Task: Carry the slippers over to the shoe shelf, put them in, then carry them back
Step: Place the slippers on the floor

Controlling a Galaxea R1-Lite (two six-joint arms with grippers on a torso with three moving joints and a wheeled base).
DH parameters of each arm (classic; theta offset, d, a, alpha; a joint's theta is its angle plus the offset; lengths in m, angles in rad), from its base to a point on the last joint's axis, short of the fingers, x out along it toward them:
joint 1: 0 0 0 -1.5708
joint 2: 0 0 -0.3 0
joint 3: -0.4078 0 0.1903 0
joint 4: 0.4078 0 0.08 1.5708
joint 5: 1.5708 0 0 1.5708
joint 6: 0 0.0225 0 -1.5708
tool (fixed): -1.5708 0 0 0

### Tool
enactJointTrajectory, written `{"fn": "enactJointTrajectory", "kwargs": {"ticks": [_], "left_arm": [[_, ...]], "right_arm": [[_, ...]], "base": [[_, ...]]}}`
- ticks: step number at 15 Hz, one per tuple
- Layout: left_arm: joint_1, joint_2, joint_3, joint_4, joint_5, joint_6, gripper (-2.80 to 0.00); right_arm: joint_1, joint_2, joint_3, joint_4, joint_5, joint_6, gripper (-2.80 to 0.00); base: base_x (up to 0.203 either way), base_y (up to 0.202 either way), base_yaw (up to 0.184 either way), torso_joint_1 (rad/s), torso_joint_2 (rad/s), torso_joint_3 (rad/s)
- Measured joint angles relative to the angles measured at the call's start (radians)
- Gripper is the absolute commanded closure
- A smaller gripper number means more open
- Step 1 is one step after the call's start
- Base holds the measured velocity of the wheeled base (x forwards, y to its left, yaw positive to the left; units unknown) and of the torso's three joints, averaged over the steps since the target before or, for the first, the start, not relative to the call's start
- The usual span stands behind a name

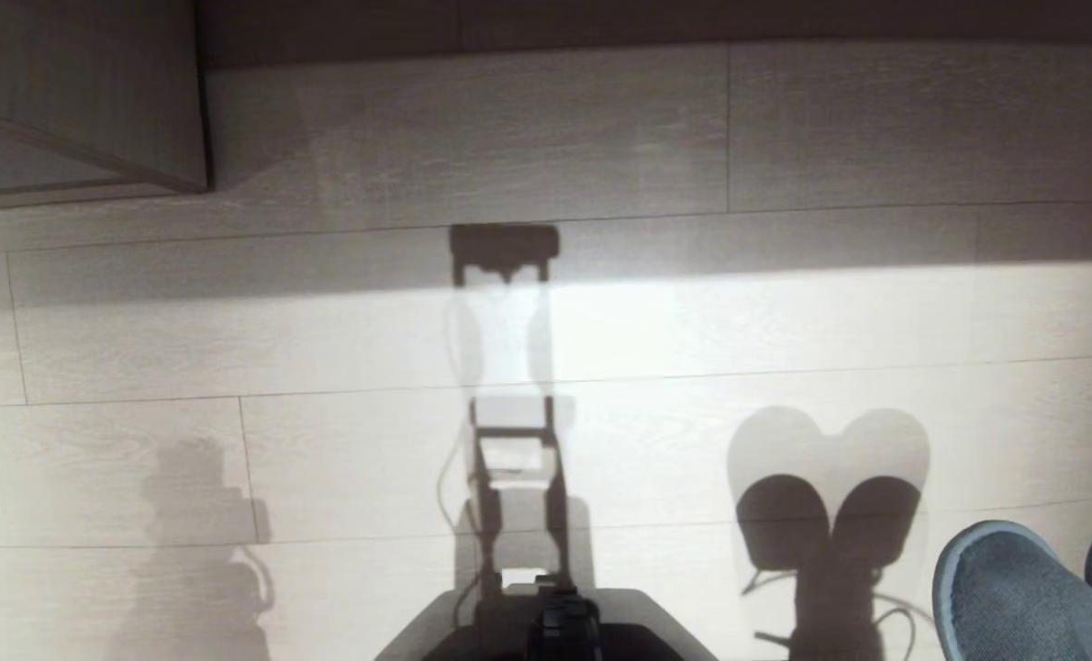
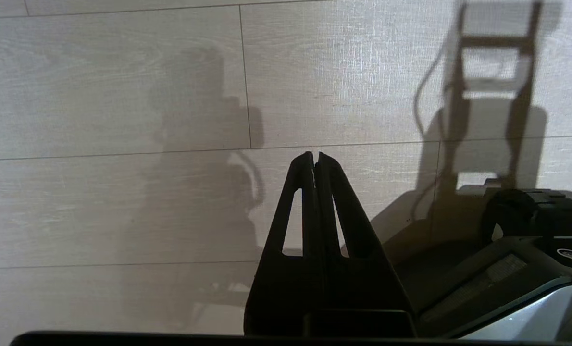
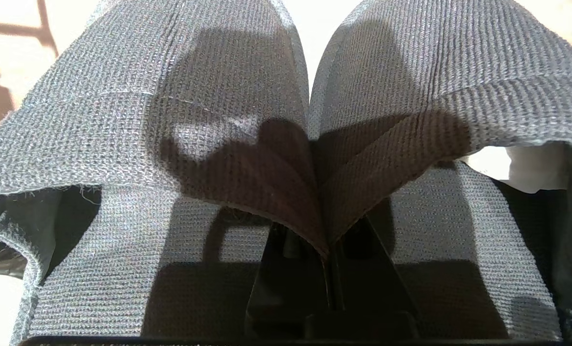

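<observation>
Right claw (image 3: 327,250), right wrist view: the two dark fingers stand together, clamped on the inner strap edges of the slippers (image 3: 180,120). The two grey knitted straps rise from the claw on either side and meet along a centre line above it. Grey footbeds show beneath the straps, and the claw casts a shadow on the fabric. Pale floor shows past the toe ends.

Left wrist view: the left claw (image 2: 315,161) hangs over the plank floor (image 2: 98,96) with its fingertips pressed together and nothing between them. Beside the claw lies the dark front of the robot base (image 2: 507,250). The shadows of the arm and the trunk fall on the boards beyond the base.

Head view: the base (image 1: 546,633) sits at the near edge, centre. To the right of the base, at the frame's lower right corner, the toe ends of the slippers (image 1: 1014,597) come into view above the floor (image 1: 326,441); their heart-shaped shadow lies on the boards between them and the base. Neither claw itself shows here. Far from the base, at the upper left, stands the corner of a wood-grain cabinet (image 1: 78,92). A bright band of light crosses the floor between the cabinet and the base.
</observation>
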Motion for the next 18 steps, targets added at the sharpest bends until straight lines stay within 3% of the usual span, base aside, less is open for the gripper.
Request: {"fn": "enactJointTrajectory", "kwargs": {"ticks": [5,8,12,18], "left_arm": [[0.000,0.000,0.000,0.001,0.000,-0.001,0.00],[0.000,0.000,0.000,0.000,0.000,0.000,0.00],[0.000,0.000,0.000,0.000,0.000,0.000,0.00],[0.000,0.000,0.000,0.001,0.000,0.000,0.00]], "right_arm": [[0.000,0.033,-0.090,0.086,0.015,-0.007,0.00],[0.005,0.194,-0.197,0.021,0.017,-0.010,0.00],[0.010,0.623,-0.334,-0.227,0.038,-0.020,0.00],[0.034,1.322,-0.596,-0.802,0.116,-0.048,0.00]], "base": [[0.000,0.000,0.000,0.002,0.00,-0.081],[0.000,0.000,0.000,0.000,0.00,0.000],[0.000,0.000,0.000,0.000,0.00,0.000],[0.000,0.000,0.000,0.000,0.00,0.000]]}}
